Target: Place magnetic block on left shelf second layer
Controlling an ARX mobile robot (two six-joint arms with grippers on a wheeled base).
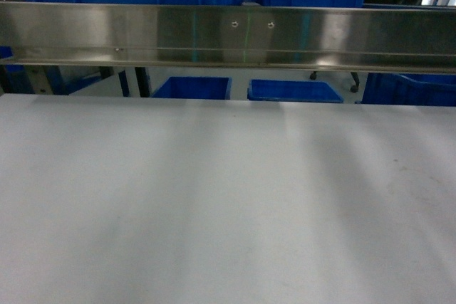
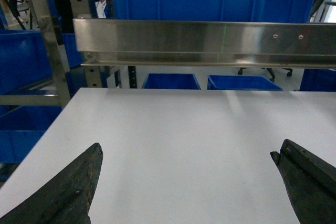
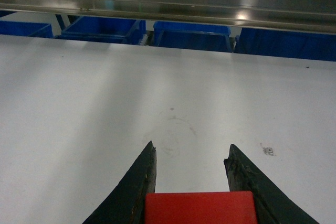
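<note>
Block: magnetic block (image 3: 199, 207) pinched in right gripper (image 3: 191, 182) jaws, above bench (image 1: 228, 204).
Left gripper (image 2: 186, 182): jaws spread, empty.
Shelf: rack upright (image 2: 47, 40) lies far left.

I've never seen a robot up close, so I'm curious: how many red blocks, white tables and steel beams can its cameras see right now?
Red block: 1
White table: 1
Steel beam: 1
Total: 3

1 magnetic block (image 3: 199, 207), 2 tools (image 2: 186, 182) (image 3: 191, 174), 1 table (image 1: 228, 204), 1 steel beam (image 1: 228, 37), and several blue bins (image 1: 192, 88) (image 1: 296, 90) behind the table.
</note>
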